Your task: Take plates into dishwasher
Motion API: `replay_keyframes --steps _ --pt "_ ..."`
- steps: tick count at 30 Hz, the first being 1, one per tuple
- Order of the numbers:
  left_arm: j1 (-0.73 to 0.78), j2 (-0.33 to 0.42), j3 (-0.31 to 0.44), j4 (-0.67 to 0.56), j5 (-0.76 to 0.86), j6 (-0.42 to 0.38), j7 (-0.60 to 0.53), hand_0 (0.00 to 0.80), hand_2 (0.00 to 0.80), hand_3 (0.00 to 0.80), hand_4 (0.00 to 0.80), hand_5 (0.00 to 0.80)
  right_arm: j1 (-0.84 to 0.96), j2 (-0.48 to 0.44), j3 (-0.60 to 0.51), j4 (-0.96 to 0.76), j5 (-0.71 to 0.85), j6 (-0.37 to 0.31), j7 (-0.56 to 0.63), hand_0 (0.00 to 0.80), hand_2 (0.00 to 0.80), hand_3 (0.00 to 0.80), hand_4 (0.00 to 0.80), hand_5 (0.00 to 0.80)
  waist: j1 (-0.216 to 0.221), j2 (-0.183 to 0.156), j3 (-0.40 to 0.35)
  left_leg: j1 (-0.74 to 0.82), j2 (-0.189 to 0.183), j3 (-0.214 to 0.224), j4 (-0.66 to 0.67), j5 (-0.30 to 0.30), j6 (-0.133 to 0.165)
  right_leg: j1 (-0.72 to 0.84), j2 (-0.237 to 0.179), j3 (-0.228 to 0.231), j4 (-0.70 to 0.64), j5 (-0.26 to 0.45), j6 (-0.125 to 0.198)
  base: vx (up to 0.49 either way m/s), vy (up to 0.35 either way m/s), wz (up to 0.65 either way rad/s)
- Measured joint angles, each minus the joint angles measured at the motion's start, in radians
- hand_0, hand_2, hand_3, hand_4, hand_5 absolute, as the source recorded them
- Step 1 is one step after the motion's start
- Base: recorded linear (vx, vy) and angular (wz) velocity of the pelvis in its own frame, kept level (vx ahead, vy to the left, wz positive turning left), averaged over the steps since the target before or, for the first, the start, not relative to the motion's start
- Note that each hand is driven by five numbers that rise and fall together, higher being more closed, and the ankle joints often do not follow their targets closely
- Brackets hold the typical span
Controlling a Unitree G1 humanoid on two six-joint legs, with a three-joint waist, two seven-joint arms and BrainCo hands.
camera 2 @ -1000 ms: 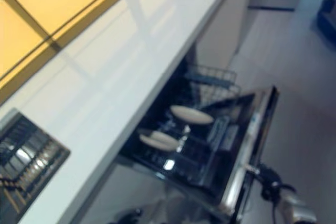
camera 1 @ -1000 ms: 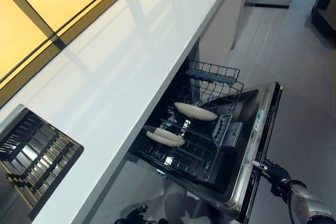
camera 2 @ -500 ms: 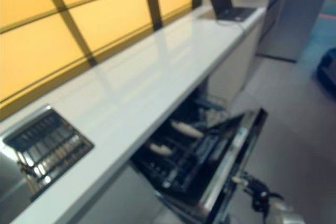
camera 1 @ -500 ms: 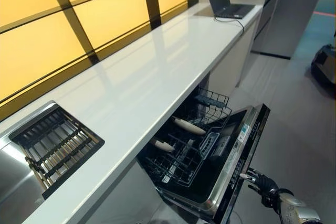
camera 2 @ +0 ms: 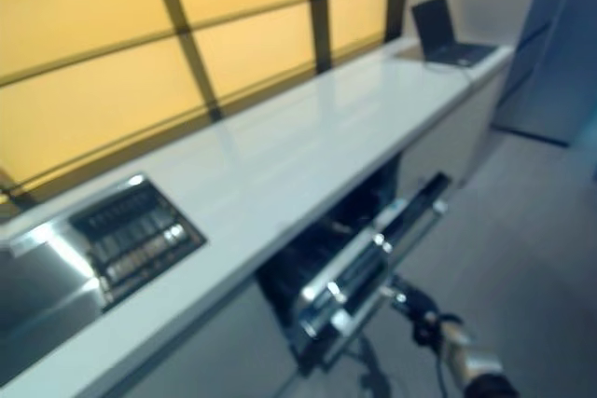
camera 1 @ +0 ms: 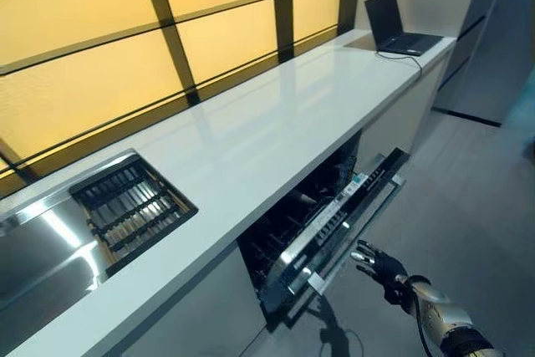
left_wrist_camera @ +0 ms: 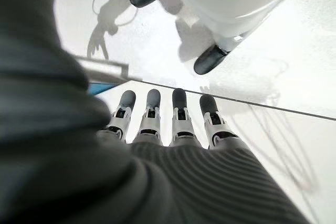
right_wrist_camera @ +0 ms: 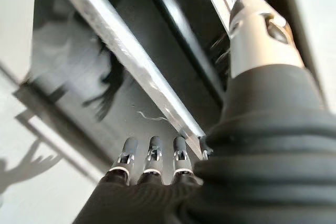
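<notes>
Dishwasher door (camera 1: 334, 223) sits half raised under the white counter (camera 1: 251, 135), with open floor to the right. Right hand (camera 1: 378, 263), fingers straight, grasping nothing, just beside its edge; left hand (left_wrist_camera: 173, 124) relaxed too.

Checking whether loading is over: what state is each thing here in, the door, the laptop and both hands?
Dishwasher door: partly raised, not yet shut.
Laptop: lid open, at the far end of the counter.
Right hand: open, fingers straight, by the door's outer face.
Left hand: open, fingers straight, holding nothing.
</notes>
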Motion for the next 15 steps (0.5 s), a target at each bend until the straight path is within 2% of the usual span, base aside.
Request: replay_keyframes --steps 1,3,6,7,15 --pt "0.004 0.001 0.000 0.000 0.000 0.000 0.001 0.000 0.000 0.000 0.000 0.000 0.001 0.007 0.011 0.000 -0.005 0.001 0.008 0.000 0.000 0.000 0.000 0.000 0.004 0.003 -0.008 0.002 0.000 0.001 -0.006 0.002 0.001 0.000 -0.001 0.000 0.000 0.000 0.000 0.091 0.070 0.07" --pt "0.015 0.004 -0.001 -0.009 0.000 0.000 0.002 0.000 0.000 0.000 0.000 0.000 0.004 0.062 0.043 0.002 -0.012 0.001 0.027 0.000 0.000 0.000 0.000 0.000 0.025 0.017 -0.022 0.000 0.001 -0.004 -0.024 0.002 0.002 0.000 -0.003 0.000 0.001 -0.013 0.029 0.079 0.060 0.24" --pt "0.014 0.010 -0.001 -0.015 0.000 -0.001 0.001 0.000 0.000 0.000 0.000 0.000 0.005 0.105 0.043 0.004 -0.021 0.002 0.040 0.000 0.000 0.000 0.000 0.000 0.026 0.015 -0.022 0.001 -0.018 0.004 -0.010 0.004 0.004 -0.001 -0.026 0.000 0.035 -0.017 0.025 0.073 0.061 0.66" --pt "0.034 0.012 -0.001 -0.014 0.000 -0.002 0.002 0.000 0.000 0.000 0.000 0.000 0.006 0.102 0.042 0.012 -0.025 0.003 0.036 0.000 0.000 0.000 0.000 0.000 0.045 0.018 -0.023 0.012 -0.023 0.006 -0.012 0.011 0.013 0.002 -0.032 0.000 0.048 -0.019 0.022 0.062 0.063 0.09" --pt "0.081 0.032 0.006 -0.028 0.000 -0.002 0.004 0.000 0.000 0.000 0.000 0.000 0.007 0.118 0.043 0.039 -0.027 0.002 0.038 0.000 0.000 0.000 0.000 0.000 0.049 -0.014 -0.017 0.034 -0.053 0.026 -0.024 0.026 0.040 0.030 -0.072 0.002 0.048 -0.017 0.025 0.034 0.052 0.03"
